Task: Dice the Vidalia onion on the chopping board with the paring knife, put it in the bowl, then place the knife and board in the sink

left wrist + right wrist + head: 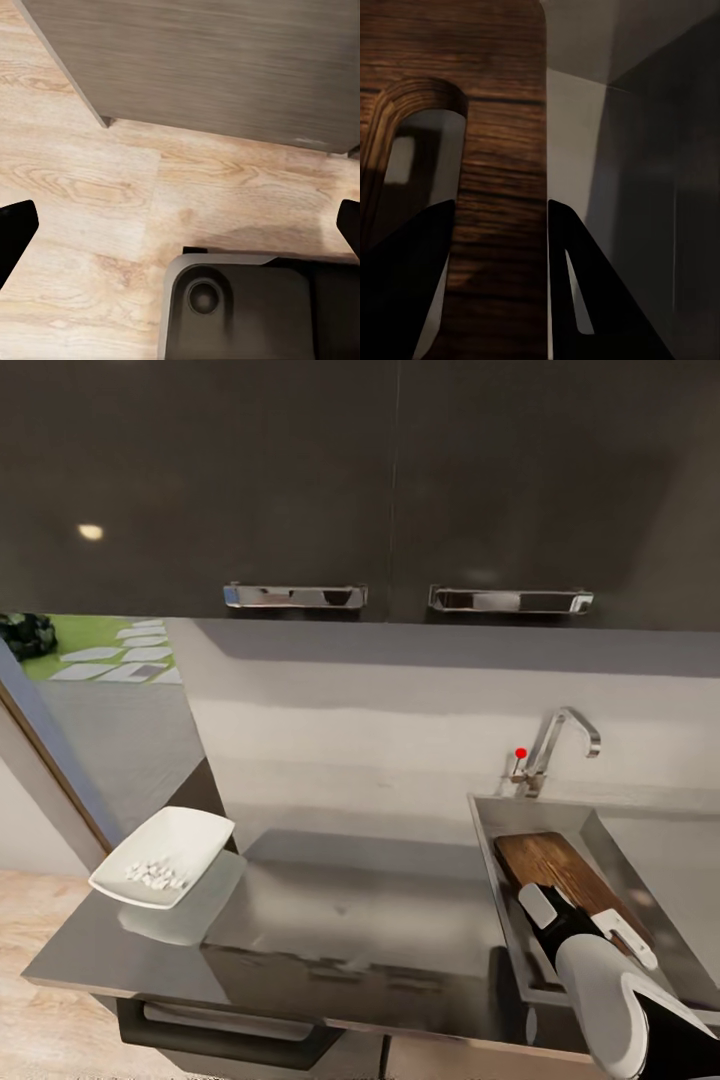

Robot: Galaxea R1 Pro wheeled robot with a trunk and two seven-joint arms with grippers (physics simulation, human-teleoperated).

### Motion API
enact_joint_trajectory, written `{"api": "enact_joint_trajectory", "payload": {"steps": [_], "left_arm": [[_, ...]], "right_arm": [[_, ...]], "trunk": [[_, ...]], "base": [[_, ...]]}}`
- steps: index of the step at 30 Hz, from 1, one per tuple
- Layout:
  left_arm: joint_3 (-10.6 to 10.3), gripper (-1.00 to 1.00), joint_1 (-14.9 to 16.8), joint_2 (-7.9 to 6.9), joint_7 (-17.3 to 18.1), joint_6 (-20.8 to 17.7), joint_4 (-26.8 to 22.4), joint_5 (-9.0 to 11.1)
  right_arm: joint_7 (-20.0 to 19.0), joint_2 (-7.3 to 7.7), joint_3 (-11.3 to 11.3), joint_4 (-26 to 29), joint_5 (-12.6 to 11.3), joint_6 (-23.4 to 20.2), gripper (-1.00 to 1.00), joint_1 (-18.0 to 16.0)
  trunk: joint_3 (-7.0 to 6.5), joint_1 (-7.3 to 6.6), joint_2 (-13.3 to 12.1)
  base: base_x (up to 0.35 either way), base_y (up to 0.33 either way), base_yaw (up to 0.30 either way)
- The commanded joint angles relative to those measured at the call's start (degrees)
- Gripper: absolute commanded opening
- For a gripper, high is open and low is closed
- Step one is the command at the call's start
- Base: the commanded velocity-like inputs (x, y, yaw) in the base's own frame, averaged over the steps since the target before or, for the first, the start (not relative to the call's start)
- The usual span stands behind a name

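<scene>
The chopping board (548,860) lies tilted inside the sink (487,840), its far end toward the tap. My right gripper (585,922) is shut on the board's near end. In the right wrist view its dark fingers (412,285) clamp the strip of the chopping board (495,112) beside the handle slot, with the grey sink wall (645,187) alongside. The white bowl (195,828) sits at the left end of the countertop (350,900), and pale diced onion bits (155,875) lie in it. The paring knife is out of view. My left gripper (180,217) hangs open over the wood floor.
An angular chrome tap (560,745) with a red knob (520,753) stands behind the sink. Dark wall cabinets (300,480) hang low over the worktop. In the left wrist view a grey cabinet side (225,67) and my base (240,307) show above the floor.
</scene>
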State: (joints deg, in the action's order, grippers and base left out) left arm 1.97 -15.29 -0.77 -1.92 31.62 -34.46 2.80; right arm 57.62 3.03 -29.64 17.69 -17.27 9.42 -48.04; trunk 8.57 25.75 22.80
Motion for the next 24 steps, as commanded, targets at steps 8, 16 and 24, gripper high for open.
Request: {"api": "enact_joint_trajectory", "payload": {"steps": [8,16,24], "left_arm": [[-0.1,1.00,0.0,-0.02,-0.1,0.1,-0.1,0.3],[-0.1,1.00,0.0,-0.02,-0.1,0.1,-0.1,0.3],[-0.1,1.00,0.0,-0.02,-0.1,0.1,-0.1,0.3]], "right_arm": [[0.0,-0.03,0.2,-0.7,-0.6,0.8,-1.00,0.0],[-0.9,-0.04,0.4,-0.8,-0.7,0.6,-1.00,0.0],[-2.7,0.03,0.2,-0.8,-0.6,0.6,-1.00,0.0]], "trunk": [[0.80,0.03,0.1],[0.89,0.03,0.1],[0.89,0.03,0.1]], "base": [[0.000,-0.001,0.000],[0.000,0.000,0.000],[0.000,0.000,0.000]]}}
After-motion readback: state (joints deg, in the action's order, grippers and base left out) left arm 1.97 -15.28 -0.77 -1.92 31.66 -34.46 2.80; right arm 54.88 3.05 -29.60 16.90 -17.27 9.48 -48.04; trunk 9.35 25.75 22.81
